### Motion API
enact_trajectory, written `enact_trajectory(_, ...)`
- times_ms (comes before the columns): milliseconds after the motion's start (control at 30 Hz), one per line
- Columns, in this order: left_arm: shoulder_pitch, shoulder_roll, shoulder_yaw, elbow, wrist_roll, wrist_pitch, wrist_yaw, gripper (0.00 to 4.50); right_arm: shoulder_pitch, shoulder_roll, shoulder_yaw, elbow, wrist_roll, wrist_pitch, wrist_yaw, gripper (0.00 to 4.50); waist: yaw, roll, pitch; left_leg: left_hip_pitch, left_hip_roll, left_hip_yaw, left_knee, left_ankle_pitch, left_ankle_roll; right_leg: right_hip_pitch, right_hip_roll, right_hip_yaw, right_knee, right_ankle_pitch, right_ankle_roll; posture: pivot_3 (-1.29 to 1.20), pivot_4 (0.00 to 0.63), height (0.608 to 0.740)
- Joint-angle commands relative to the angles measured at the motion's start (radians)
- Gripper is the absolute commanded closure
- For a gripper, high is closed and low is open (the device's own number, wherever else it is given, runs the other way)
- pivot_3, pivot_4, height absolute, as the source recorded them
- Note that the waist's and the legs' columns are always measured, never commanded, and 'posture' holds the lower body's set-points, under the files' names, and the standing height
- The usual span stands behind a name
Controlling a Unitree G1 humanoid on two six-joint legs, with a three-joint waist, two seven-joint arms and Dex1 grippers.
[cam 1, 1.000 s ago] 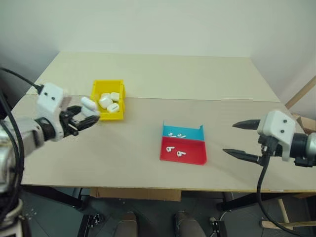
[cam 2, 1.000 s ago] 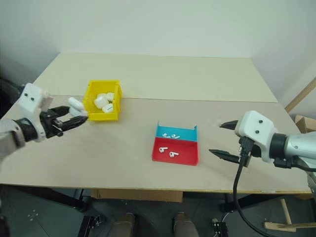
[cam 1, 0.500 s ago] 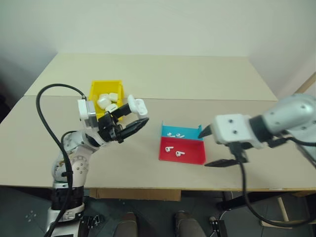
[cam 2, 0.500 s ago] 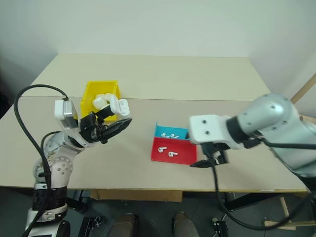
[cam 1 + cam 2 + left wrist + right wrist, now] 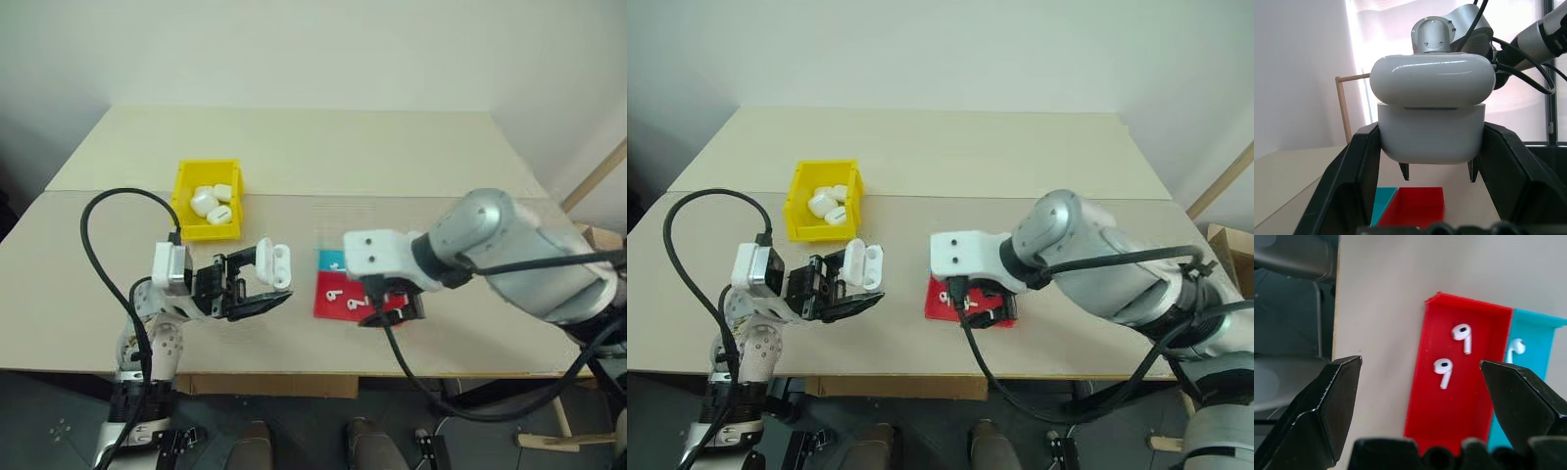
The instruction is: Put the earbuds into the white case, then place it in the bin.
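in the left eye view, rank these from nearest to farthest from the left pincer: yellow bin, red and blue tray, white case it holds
1. The white case, clamped in the left pincer itself.
2. The red and blue tray, just to the pincer's right on the table.
3. The yellow bin, farther back on the table, holding more white cases.

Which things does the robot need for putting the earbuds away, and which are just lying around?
Needed:
earbuds in the red and blue tray
white case in left gripper
yellow bin
right gripper

Lying around:
other cases
wooden stick
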Motion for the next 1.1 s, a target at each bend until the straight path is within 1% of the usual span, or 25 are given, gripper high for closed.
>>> enact_trajectory(33, 0.016, 0.012, -0.005, -0.013, -0.002, -0.039, -0.017, 1.74, -0.031, 0.022, 0.03, -0.009, -0.032, 0.0, -0.02, 0.61, -0.001, 0.0, 0.0, 0.0, 0.0, 0.0, 0.0, 0.0, 0.0, 0.0, 0.0, 0.0, 0.0, 0.0, 0.0, 0.0, 0.15, 0.74)
enact_trajectory(133, 0.042, 0.026, -0.002, -0.015, -0.001, -0.052, -0.024, 1.74, -0.04, 0.058, 0.084, 0.038, -0.075, -0.016, -0.048, 1.6, -0.005, 0.0, 0.0, 0.001, 0.0, 0.0, 0.0, 0.0, 0.0, 0.0, 0.0, 0.0, 0.001, 0.0, 0.0, 0.0, 0.15, 0.74)
enact_trajectory(333, 0.087, 0.077, 0.007, -0.022, 0.009, -0.078, -0.032, 1.74, -0.044, 0.098, 0.153, 0.144, -0.163, -0.084, -0.075, 1.6, -0.006, 0.0, 0.0, 0.001, 0.001, 0.0, 0.0, 0.0, 0.0, 0.0, 0.001, 0.0, 0.001, 0.0, 0.0, 0.0, 0.15, 0.74)
enact_trajectory(600, 0.127, 0.135, 0.012, -0.039, 0.0, -0.092, -0.042, 1.74, -0.036, 0.136, 0.172, 0.238, -0.222, -0.17, -0.038, 1.6, -0.006, 0.001, 0.0, 0.0, 0.001, 0.0, 0.0, 0.0, 0.0, -0.001, 0.0, 0.0, 0.001, 0.0, 0.0, 0.0, 0.15, 0.74)
enact_trajectory(1100, 0.157, 0.182, 0.012, -0.103, -0.022, -0.058, 0.003, 1.74, 0.022, 0.19, 0.196, 0.353, -0.325, -0.271, 0.0, 1.6, -0.006, 0.001, 0.0, 0.0, 0.001, 0.0, -0.001, 0.0, 0.0, -0.001, 0.001, -0.001, 0.001, 0.0, 0.0, 0.0, 0.15, 0.74)
